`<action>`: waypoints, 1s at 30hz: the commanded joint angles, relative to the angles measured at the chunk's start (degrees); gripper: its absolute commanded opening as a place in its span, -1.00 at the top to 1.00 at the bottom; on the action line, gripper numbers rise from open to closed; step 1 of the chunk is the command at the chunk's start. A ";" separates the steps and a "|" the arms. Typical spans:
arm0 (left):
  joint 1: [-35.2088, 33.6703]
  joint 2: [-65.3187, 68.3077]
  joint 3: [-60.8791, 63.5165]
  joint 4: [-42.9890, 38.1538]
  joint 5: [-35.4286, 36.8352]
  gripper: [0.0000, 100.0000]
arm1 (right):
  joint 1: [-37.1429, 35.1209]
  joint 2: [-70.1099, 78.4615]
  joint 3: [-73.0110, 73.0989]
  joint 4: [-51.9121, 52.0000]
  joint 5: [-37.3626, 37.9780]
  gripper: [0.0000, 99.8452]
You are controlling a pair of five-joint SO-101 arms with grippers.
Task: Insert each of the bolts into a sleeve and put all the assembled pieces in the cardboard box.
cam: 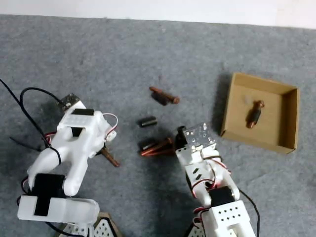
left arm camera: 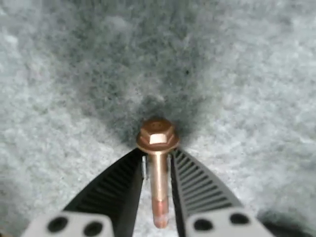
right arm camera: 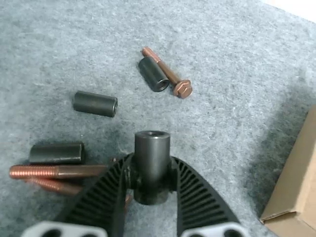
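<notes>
Two parts: left jaws pinch a copper hex-head bolt (left arm camera: 158, 168), right jaws a dark cylindrical metal sleeve (right arm camera: 152, 158). Tilt at mating could jam or drop them.

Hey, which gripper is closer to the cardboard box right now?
Right. The right gripper, shut on a sleeve, sits a short way from the cardboard box; the left gripper, shut on a bolt, is much farther off.

assembled piece (cam: 254, 114) in cardboard box (cam: 269, 126), loose sleeve (cam: 147, 121) well left
</notes>
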 commanded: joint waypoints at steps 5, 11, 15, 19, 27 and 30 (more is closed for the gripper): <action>-1.45 -18.07 6.99 0.62 -0.70 0.99 | -6.99 -1.10 1.80 -1.63 0.79 0.98; -1.45 -40.92 20.88 -8.79 -0.35 0.99 | -15.08 -1.19 4.44 -1.80 8.62 0.98; -1.45 -56.57 31.60 -16.97 -0.26 0.99 | -19.74 -1.19 4.53 -1.80 9.41 0.98; 1.10 -72.48 41.80 -23.12 -0.26 0.99 | -22.90 -1.10 4.53 -1.80 9.49 0.98; 4.79 -103.43 53.23 -22.07 -0.18 0.99 | -28.62 -1.01 4.53 -1.80 9.49 0.98; 5.67 -98.86 49.89 -19.69 -0.18 0.99 | -28.53 -1.01 4.53 -1.80 9.49 0.98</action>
